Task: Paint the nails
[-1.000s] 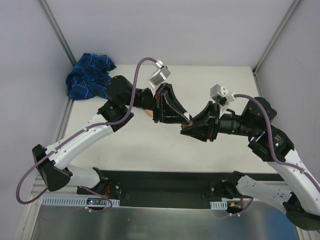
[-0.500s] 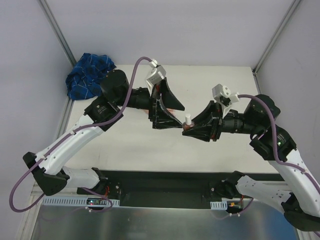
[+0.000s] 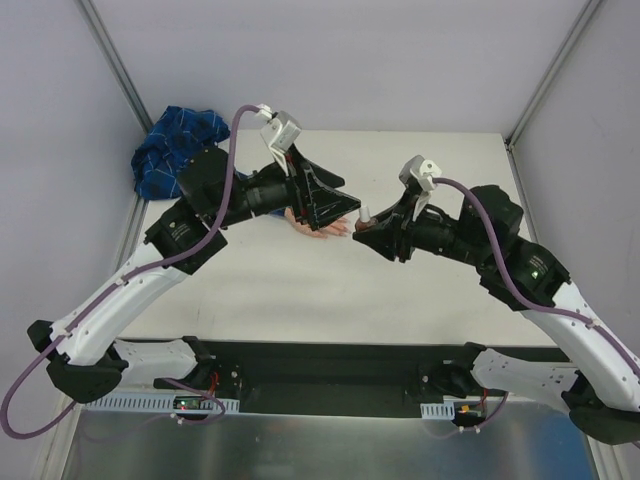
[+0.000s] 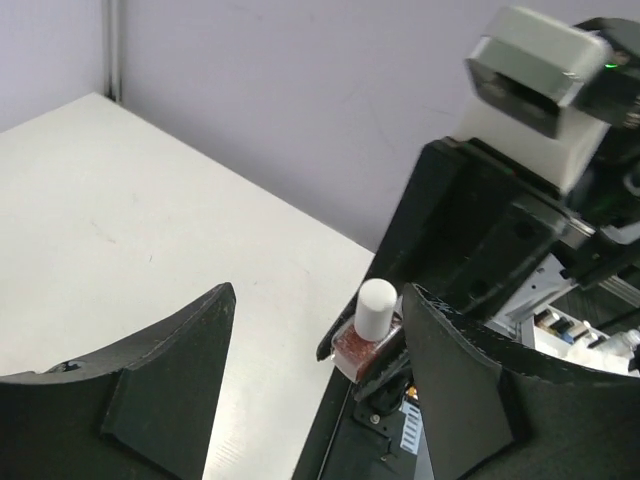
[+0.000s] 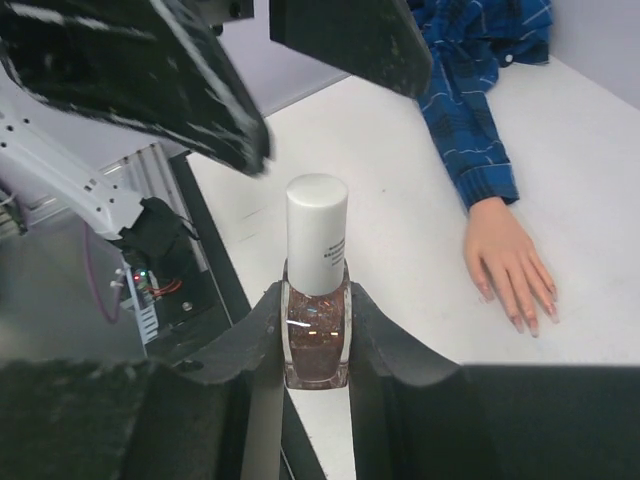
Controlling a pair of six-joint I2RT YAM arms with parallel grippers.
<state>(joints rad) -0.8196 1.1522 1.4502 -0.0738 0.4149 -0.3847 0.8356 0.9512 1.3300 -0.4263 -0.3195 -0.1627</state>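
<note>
One bottle [image 5: 316,290] in the right jaws, one fake hand [image 5: 505,255].

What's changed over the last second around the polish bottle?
The left pincer backed off the bottle toward its own side, open and empty. The right pincer carried the bottle farther from the bases, still shut on it. White cap still on; plaid sleeve unmoved.
</note>
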